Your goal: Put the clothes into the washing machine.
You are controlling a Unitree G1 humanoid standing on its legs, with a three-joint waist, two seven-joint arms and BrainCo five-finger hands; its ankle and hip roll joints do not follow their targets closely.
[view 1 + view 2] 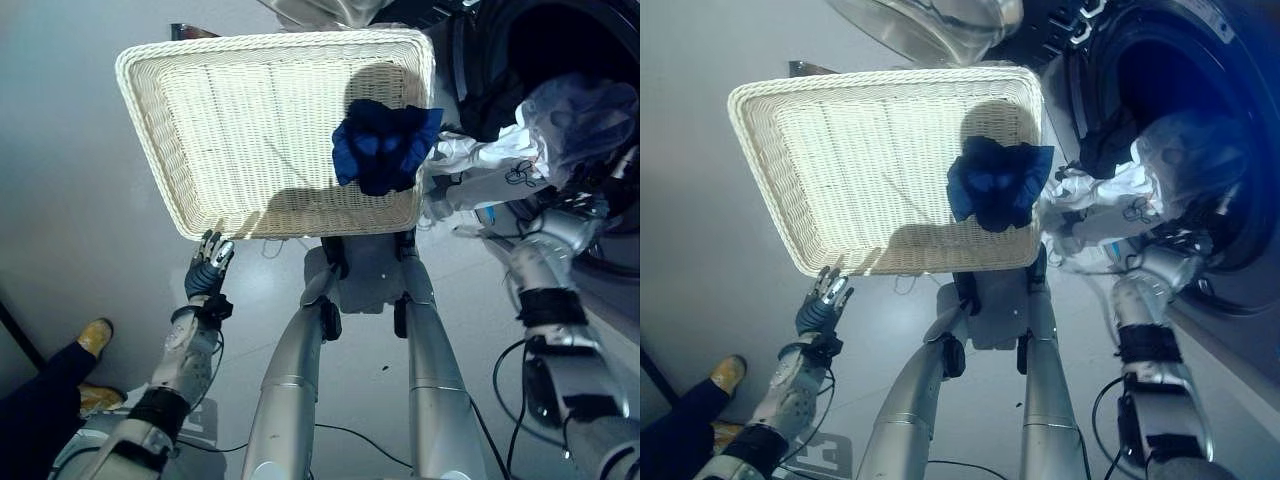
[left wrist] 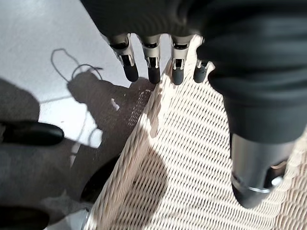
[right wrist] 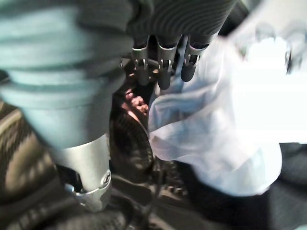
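A dark blue garment lies crumpled in the right part of the cream wicker basket on the floor. White clothes and a pale sheer cloth hang at the mouth of the washing machine drum on the right. My right hand is at that opening, fingers straight, their tips against the white cloth. My left hand is open at the basket's near left corner, with its fingers reaching over the rim.
The machine's round glass door stands open beyond the basket. A person's yellow shoe and dark trouser leg are on the grey floor at the lower left.
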